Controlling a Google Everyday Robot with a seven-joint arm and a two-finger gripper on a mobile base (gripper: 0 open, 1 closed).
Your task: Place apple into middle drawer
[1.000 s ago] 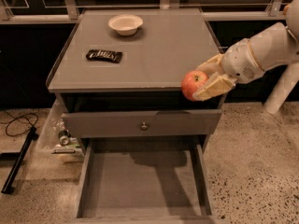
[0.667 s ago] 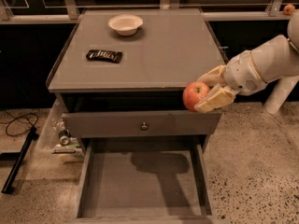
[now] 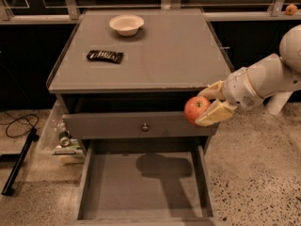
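Observation:
The red apple (image 3: pixel 196 109) with a yellowish patch is held in my gripper (image 3: pixel 207 106), whose pale fingers (image 3: pixel 212 115) are shut on it. It hangs in front of the cabinet's right side, level with the knobbed drawer front (image 3: pixel 141 125). Below it the middle drawer (image 3: pixel 143 182) is pulled out wide, a shallow grey tray with a bare floor carrying the arm's shadow. The apple is above the drawer's right rear corner, well clear of the floor.
On the cabinet top (image 3: pixel 164 51) stand a white bowl (image 3: pixel 126 24) and a dark wrapped bar (image 3: pixel 105 56). A small orange fruit (image 3: pixel 291 9) sits far back right. Clutter and a cable lie on the floor at left (image 3: pixel 61 142).
My gripper with the apple has moved down and slightly forward, from the level of the cabinet top's edge to in front of the knobbed drawer.

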